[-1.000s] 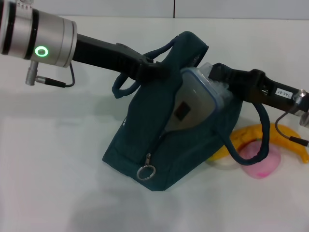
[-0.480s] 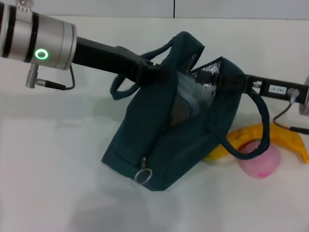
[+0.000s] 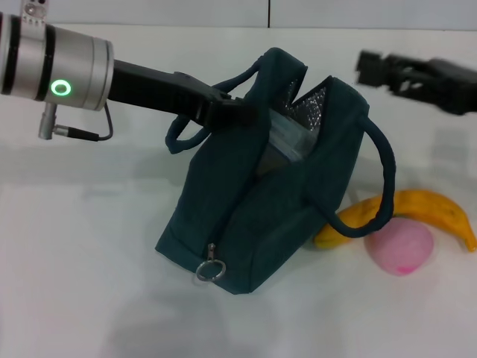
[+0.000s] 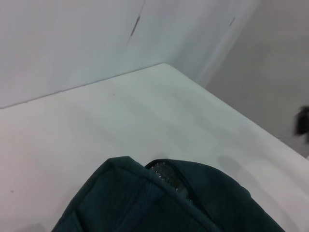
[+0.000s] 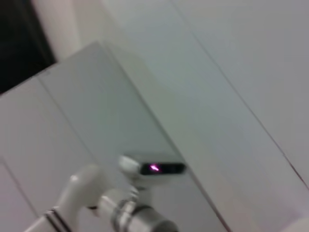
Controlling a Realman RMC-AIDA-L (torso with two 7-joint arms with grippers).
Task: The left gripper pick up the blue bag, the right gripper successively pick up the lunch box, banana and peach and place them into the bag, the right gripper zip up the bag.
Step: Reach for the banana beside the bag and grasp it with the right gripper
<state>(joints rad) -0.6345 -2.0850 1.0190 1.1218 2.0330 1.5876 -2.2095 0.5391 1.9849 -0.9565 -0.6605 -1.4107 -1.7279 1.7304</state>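
The blue bag (image 3: 246, 216) stands tilted on the white table with its mouth open and silvery lining showing; its top edge also fills the bottom of the left wrist view (image 4: 145, 203). My left gripper (image 3: 235, 112) is shut on the bag's left rim and holds it up. The lunch box (image 3: 287, 138) lies inside the bag, only its clear edge visible. My right gripper (image 3: 369, 71) hovers above and to the right of the bag, blurred, carrying nothing. The banana (image 3: 425, 209) and the peach (image 3: 402, 246) lie on the table right of the bag.
The zipper's ring pull (image 3: 210, 270) hangs at the bag's low front end. The right handle (image 3: 384, 179) loops down over the banana's left end. The white table (image 3: 89, 283) reaches a wall at the back.
My right gripper has pulled out of the bag and moved up and to the right, leaving the lunch box inside. The banana now shows more fully.
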